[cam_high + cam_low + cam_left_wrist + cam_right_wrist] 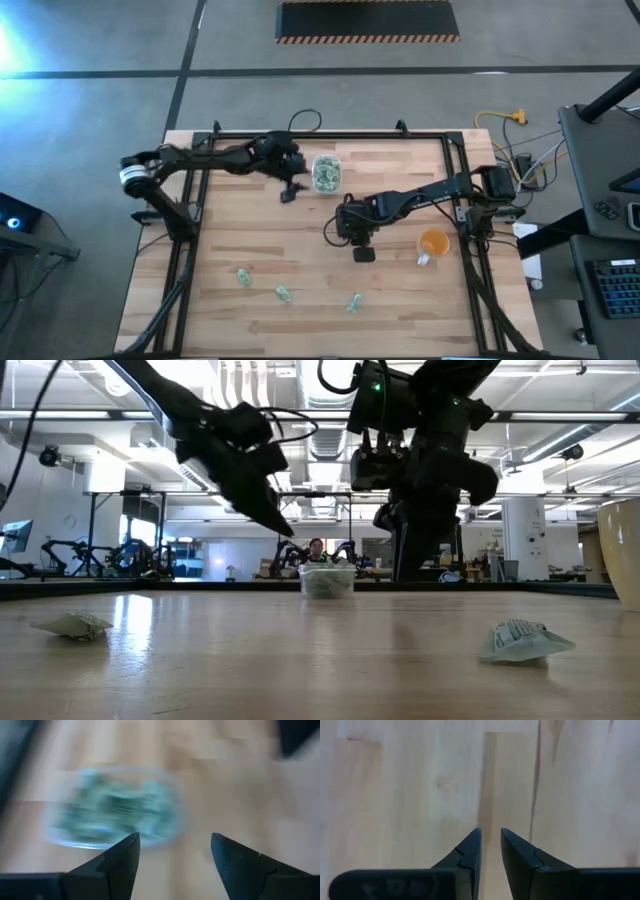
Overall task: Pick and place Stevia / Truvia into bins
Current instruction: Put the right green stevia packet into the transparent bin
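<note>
The clear bin stands on its base at the table's far middle and holds several green-and-white Stevia packets. My left gripper hovers open just left of and nearer than the bin, slanting down, with nothing between its fingers. Three more packets lie flat near the table's front edge. My right gripper hangs over bare wood at the table's middle right, pointing down. Its fingers stand a narrow gap apart and hold nothing.
An orange cup stands just right of my right gripper. Black frame rails run along the table's left, right and far sides. Bare wood lies between the bin and the loose packets at the front.
</note>
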Controlling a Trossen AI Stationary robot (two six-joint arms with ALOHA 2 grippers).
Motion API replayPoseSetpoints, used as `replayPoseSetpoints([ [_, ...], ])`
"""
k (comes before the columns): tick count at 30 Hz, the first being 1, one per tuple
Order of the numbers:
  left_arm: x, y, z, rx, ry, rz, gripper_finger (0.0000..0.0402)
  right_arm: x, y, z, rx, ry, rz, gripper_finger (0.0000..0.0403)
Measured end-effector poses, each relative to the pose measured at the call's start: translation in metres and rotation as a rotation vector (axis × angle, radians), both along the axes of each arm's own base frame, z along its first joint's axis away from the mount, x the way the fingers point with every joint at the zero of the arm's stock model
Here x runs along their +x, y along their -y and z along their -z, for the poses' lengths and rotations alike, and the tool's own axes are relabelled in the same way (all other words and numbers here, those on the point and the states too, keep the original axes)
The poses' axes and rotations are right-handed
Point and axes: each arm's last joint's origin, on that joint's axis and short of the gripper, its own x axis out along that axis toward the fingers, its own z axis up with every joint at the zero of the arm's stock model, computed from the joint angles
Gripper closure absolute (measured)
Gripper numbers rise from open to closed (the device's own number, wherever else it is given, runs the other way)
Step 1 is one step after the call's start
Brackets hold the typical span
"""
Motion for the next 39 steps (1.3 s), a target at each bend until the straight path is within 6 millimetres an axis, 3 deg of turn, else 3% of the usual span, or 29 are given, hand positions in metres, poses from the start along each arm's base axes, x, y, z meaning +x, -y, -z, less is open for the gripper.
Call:
replayPoseSetpoints([
  [10,-0.037,0.073,0.003,-0.085,-0.029,0.245,0.0173,0.000,-0.008,-0.001,0.117,0.005,-0.046,0.0328],
  [16,-0.058,0.098,0.010,-0.064,0.035,0.321,0.0173,-0.001,-0.028,-0.002,0.247,-0.010,-0.113,0.0334],
  [22,-0.076,0.103,0.009,-0.061,0.073,0.312,0.0173,-0.004,-0.061,-0.004,0.268,0.005,-0.172,0.0326],
  [30,-0.083,0.105,0.006,-0.069,0.101,0.299,0.0173,-0.010,-0.113,-0.007,0.284,0.105,-0.327,0.0316],
  [39,-0.084,0.105,0.008,-0.066,0.110,0.297,0.0173,-0.014,-0.140,0.006,0.145,0.152,-0.355,0.0316],
])
